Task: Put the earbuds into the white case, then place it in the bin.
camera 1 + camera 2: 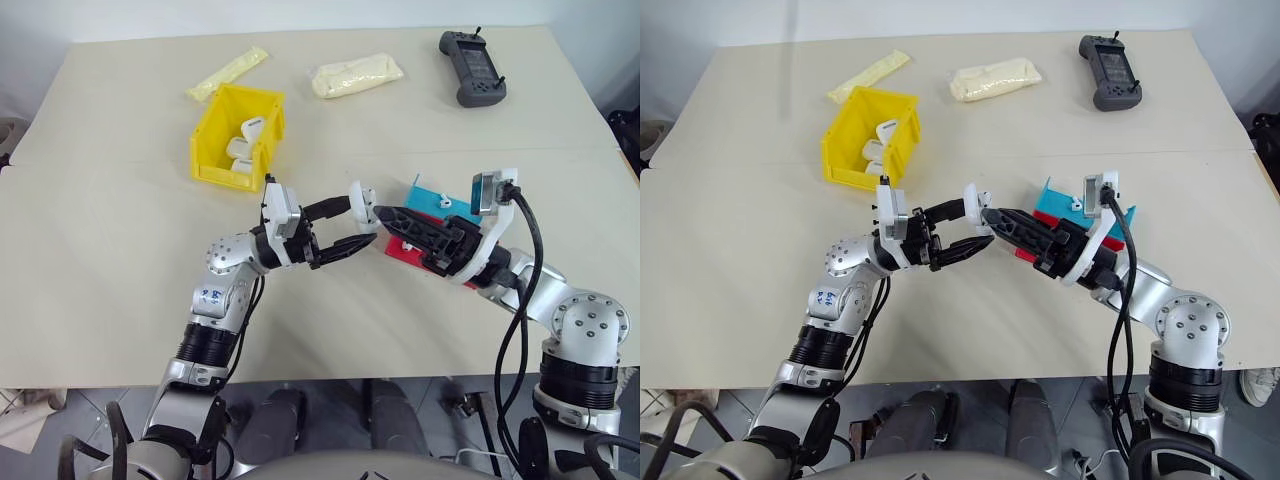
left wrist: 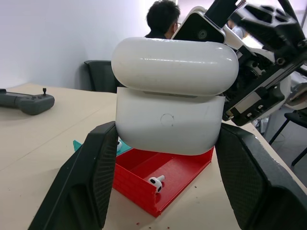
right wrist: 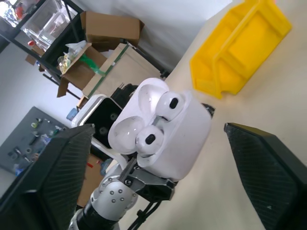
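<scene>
Beige table (image 1: pixel 120 250) w/ both arms meeting mid-air: left claw (image 1: pixel 352 226) clamped on the white case (image 2: pixel 170 125), glossy, lid flipped up; right claw (image 3: pixel 153 158) wide apart, holding nothing, just beside it. Right wrist view shows two earbuds (image 3: pixel 158 122) seated inside; left wrist view shows another earbud (image 2: pixel 156 181) in the red tray (image 2: pixel 163 177) below. Yellow bin (image 1: pixel 240 137) well apart, behind.

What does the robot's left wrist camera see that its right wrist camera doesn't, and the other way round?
Left wrist view alone: a red tray with a loose earbud lying in it, a grey handheld controller on the table, and a seated person behind. Right wrist view alone: the yellow bin, two earbuds seated inside the case, and cardboard boxes on shelving. Both share the white case, lid open, held in the left pincer.
</scene>
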Available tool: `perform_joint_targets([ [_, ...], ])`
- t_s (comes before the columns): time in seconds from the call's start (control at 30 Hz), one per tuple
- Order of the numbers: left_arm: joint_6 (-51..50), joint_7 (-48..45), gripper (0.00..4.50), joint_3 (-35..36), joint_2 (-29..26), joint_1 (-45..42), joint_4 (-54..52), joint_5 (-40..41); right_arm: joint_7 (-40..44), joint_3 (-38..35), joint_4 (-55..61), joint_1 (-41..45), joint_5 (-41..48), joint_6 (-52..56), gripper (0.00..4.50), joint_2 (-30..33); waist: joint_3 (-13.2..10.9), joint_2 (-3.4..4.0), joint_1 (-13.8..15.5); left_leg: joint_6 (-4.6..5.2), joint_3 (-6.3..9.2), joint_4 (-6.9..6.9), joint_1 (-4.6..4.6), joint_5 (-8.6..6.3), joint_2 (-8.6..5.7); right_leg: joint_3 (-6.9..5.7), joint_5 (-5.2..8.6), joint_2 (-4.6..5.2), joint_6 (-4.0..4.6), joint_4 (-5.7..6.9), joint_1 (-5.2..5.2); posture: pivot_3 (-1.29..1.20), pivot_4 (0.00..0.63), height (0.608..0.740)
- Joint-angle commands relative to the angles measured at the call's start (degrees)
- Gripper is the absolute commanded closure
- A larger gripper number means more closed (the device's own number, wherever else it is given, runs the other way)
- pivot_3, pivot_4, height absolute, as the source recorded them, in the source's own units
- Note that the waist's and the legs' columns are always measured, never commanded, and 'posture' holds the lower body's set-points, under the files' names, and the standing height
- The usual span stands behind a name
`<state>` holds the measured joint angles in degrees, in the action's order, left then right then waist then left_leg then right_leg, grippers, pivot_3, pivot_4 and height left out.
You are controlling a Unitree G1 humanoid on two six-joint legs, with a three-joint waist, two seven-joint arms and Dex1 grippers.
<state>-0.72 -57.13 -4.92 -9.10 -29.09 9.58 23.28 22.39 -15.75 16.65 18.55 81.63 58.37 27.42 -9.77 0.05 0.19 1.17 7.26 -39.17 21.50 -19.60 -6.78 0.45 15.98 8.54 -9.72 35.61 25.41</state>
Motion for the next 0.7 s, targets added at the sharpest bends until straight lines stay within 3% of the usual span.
perform_joint_targets([
  [0.03,-0.3,-1.1,1.78,1.1,-1.7,0.3,-3.5,1.7,6.2,-3.0,2.9,-3.8,-3.7,-2.3,0.01,5.1,0.0,0.0,0.2,0.01,0.0,0.0,0.0,-0.01,0.0,-0.01,0.0,0.0,0.0,-0.01,0.0,0.0,0.15,0.74],
  [0.13,-1.3,-2.6,1.78,1.2,-4.2,1.2,-4.6,2.0,12.2,-2.8,4.1,-7.2,-10.2,-6.1,0.01,9.4,0.0,-0.01,0.5,0.03,-0.03,0.02,0.0,-0.02,0.0,0.0,0.0,-0.01,0.0,-0.03,-0.01,0.0,0.15,0.74],
  [0.2,-2.6,-3.8,1.78,1.1,-7.0,1.2,-5.6,1.3,19.2,-0.7,5.9,-10.5,-20.0,-12.6,0.4,14.4,0.0,0.0,0.6,0.04,-0.09,0.02,0.0,-0.02,0.01,0.02,-0.01,0.0,-0.01,-0.03,0.0,0.0,0.15,0.74],
  [0.27,-2.2,-5.0,1.78,-0.1,-10.1,0.7,-6.1,-1.3,23.6,1.2,7.1,-11.8,-26.5,-17.4,0.9,17.4,0.0,-0.01,0.7,0.03,-0.1,0.01,-0.01,-0.02,0.02,0.0,-0.01,-0.03,-0.02,-0.04,0.0,0.0,0.15,0.74],
  [0.37,-1.3,-5.4,1.78,-3.6,-13.8,-1.1,-5.4,-7.0,25.6,2.5,7.9,-8.6,-27.2,-18.8,1.96,17.4,0.0,-0.02,0.6,0.03,-0.17,0.02,-0.06,-0.02,0.06,0.01,-0.01,-0.05,-0.02,-0.08,-0.02,0.0,0.15,0.74],
  [0.6,-4.0,-4.4,1.78,-8.5,-15.2,-5.1,-4.7,-13.1,29.5,10.0,8.7,0.4,-32.1,-19.4,4.37,17.4,-0.1,-0.09,1.3,0.04,-0.1,0.02,-0.04,-0.02,0.03,-0.01,-0.02,-0.01,-0.03,-0.12,-0.05,0.0,0.15,0.74],
  [0.7,-5.6,-3.5,1.78,-9.5,-14.5,-6.0,-4.2,-14.1,28.8,12.9,7.8,5.0,-32.9,-17.5,4.44,16.0,-0.1,-0.09,1.2,0.04,-0.09,0.02,-0.04,-0.02,0.03,-0.01,-0.02,-0.01,-0.03,-0.13,-0.05,0.0,0.15,0.74],
])
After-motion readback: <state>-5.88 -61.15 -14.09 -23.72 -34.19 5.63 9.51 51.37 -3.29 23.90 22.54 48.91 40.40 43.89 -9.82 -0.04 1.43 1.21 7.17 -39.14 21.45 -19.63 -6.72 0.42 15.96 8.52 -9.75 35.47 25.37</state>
